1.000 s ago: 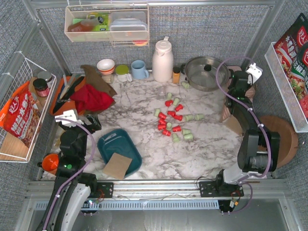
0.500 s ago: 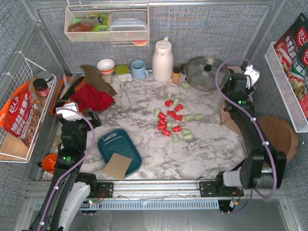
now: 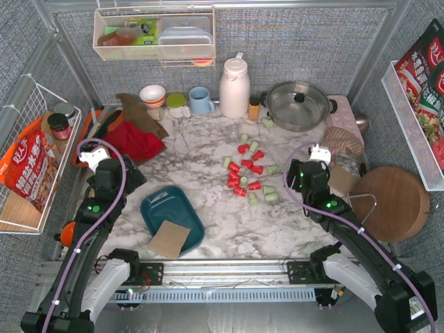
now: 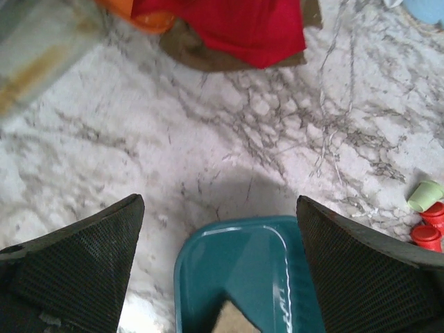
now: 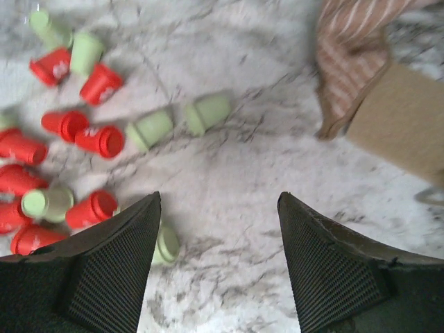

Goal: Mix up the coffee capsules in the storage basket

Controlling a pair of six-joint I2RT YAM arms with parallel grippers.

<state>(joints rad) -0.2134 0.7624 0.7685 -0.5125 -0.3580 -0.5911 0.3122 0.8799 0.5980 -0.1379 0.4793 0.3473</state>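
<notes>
**Item 1: capsules** (image 3: pixel 247 164). Red and pale green, loose on the marble table (image 3: pixel 277 229) just right of centre in the overhead view. Most lie on their sides in a ragged cluster, with a few green strays toward the pan (image 3: pixel 298 104) at upper right. None is in the tray, so the job looks barely begun.

**Item 2: tray** (image 3: pixel 163 208). Dark teal, lower left of centre in the overhead view and well apart from the cluster. A tan card (image 3: pixel 168 239) lies across its near corner and covers part of the floor. It will probably need shifting before the capsules go in.

**Item 3: right gripper** (image 5: pixel 218 201). The jaws stand fairly wide apart with only bare marble between them, and it holds nothing. It hangs at the right edge of the cluster. In its own view the capsules fill the left half, and a green one lies just beside the left finger. It appears placed to start picking from that side.

**Item 4: left gripper** (image 4: pixel 218 208). It is fully spread and empty. It sits over bare marble just beyond the far left end of the tray, which fills the lower middle of its view, seemingly to steady or clear it.

**Item 5: surroundings.** A red cloth (image 4: pixel 236 28) lies at the top of the left wrist view. A striped cloth (image 5: pixel 361 48) lies at the upper right of the right wrist view.
</notes>
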